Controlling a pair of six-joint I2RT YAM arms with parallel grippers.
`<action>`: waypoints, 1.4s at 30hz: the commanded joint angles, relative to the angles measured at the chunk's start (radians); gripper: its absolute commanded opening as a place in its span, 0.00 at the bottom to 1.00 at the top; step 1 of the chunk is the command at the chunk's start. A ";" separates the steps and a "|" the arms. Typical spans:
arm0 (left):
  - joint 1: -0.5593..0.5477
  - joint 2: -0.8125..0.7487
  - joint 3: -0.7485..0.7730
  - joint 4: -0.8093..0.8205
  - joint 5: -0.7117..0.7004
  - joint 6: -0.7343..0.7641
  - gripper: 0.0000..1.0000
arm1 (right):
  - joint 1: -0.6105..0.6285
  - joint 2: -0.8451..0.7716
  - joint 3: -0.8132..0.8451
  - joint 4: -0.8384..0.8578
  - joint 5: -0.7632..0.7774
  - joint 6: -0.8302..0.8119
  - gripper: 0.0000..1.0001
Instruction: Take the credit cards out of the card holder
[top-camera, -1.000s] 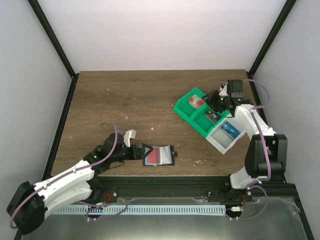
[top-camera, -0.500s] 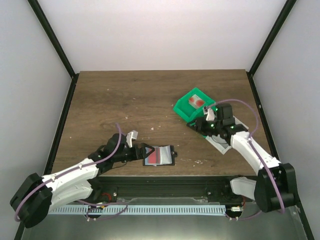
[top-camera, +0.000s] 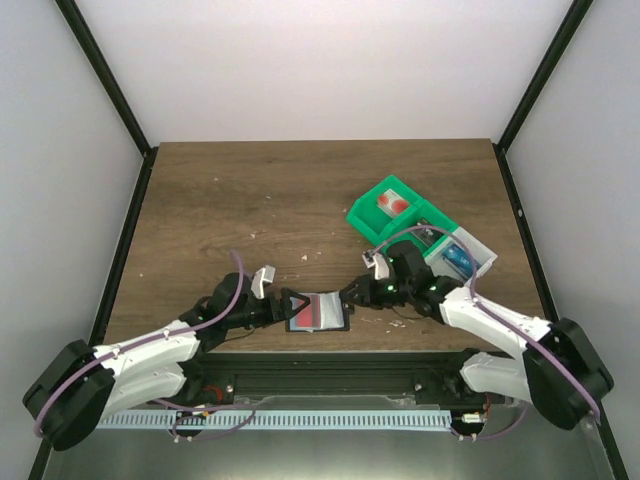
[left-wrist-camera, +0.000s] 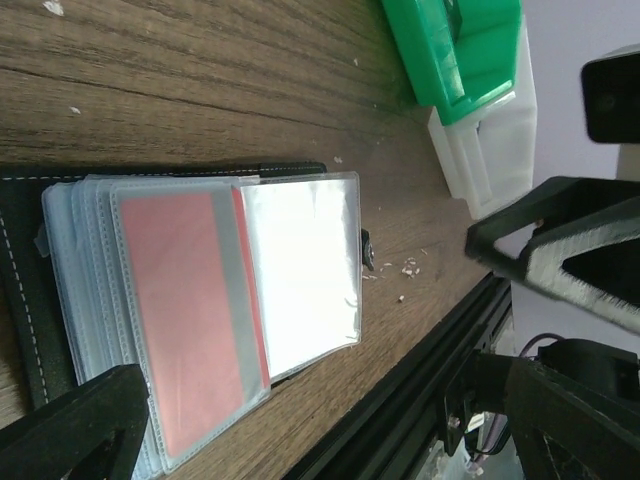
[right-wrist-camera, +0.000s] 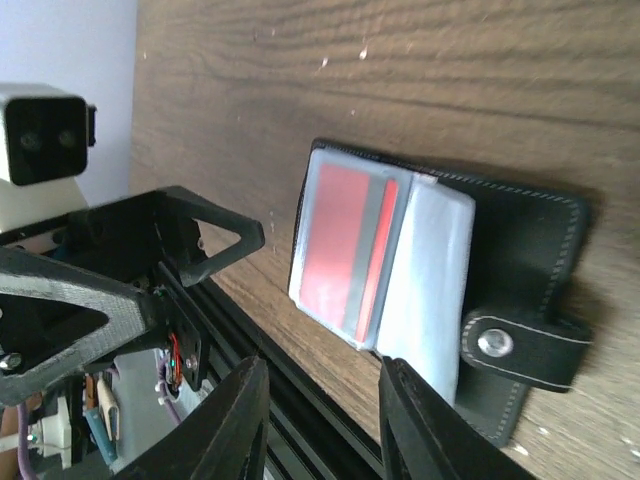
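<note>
— One red-striped card (left-wrist-camera: 190, 310) shows through the top clear sleeve of the card holder (top-camera: 318, 311), which lies open near the bench's (top-camera: 250, 200) front edge.
— The risk?
— The right claw (top-camera: 356, 293), partly spread and empty by the tab, could pinch the sleeve along with the card and drag the holder. The left claw (top-camera: 290, 303), spread wide at the other side, doesn't look to be pinning it.
— And the trays?
— The green tray (top-camera: 365, 215) holds a white-and-red card (top-camera: 390, 204). The white tray (top-camera: 480, 262) holds a blue card (top-camera: 457, 258).

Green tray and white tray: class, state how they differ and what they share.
The green tray sits farther back; the white tray sits nearer the front. The green tray holds a red-marked white card; the white tray a blue card. Both are open-topped, side by side.
</note>
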 joint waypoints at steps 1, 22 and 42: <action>0.005 0.009 -0.025 0.103 0.025 -0.037 0.99 | 0.094 0.072 0.017 0.092 0.071 0.049 0.31; 0.006 -0.073 -0.090 0.088 -0.012 -0.103 1.00 | 0.247 0.500 0.158 0.200 0.151 0.025 0.25; 0.020 -0.103 -0.148 0.238 0.006 -0.203 1.00 | 0.250 0.598 0.090 0.286 0.141 0.016 0.00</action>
